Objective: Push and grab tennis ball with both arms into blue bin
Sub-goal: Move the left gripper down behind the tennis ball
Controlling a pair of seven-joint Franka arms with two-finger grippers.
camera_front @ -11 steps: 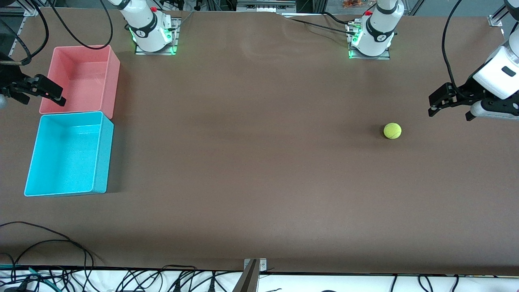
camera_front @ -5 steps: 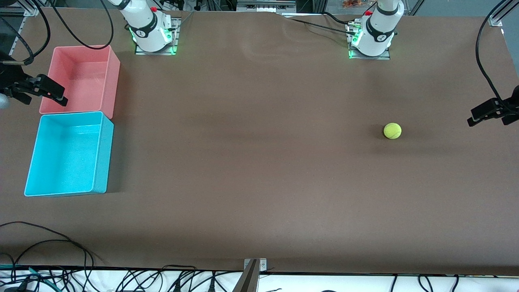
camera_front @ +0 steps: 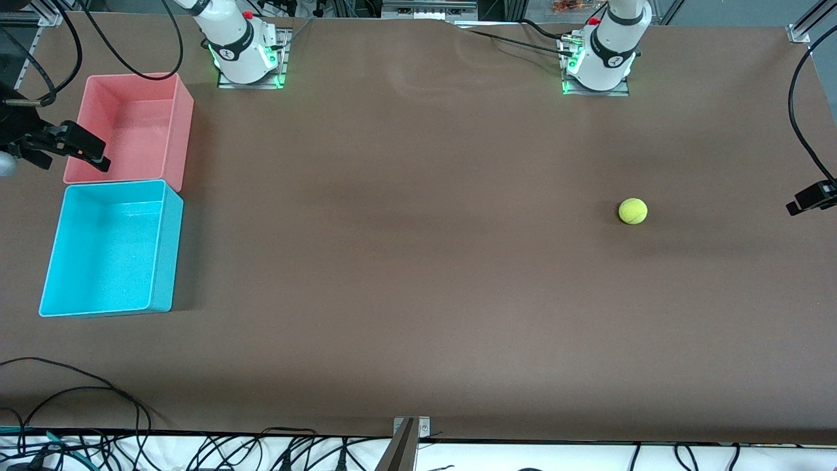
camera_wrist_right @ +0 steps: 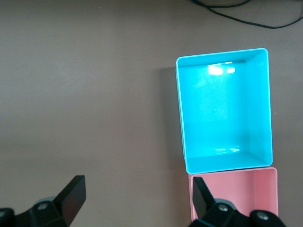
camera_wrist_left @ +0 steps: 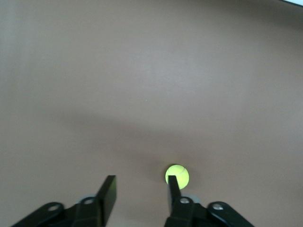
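1. On my left wrist feed the left gripper (camera_wrist_left: 140, 191) shows two black fingers with a moderate gap and nothing between them; it hangs over bare table at the left arm's end.
2. In the front view only a black tip of that gripper (camera_front: 813, 197) pokes in at the right edge of the frame.
3. The tennis ball (camera_front: 633, 210) sits on the brown table (camera_front: 418, 261) in the right part of the front frame, clear of both grippers. On the left wrist feed the ball (camera_wrist_left: 177, 176) appears just past one fingertip (camera_wrist_left: 172, 182).
4. My right wrist feed shows the right gripper (camera_wrist_right: 135, 191) with its fingers spread wide and empty.
5. In the front view the right gripper (camera_front: 68, 147) is at the left edge of the frame, over the outer rim of the pink bin (camera_front: 176, 131).
6. The blue bin (camera_front: 167, 248) stands at centre left of the front frame, touching the pink bin and nearer the front camera. Both bins look empty.
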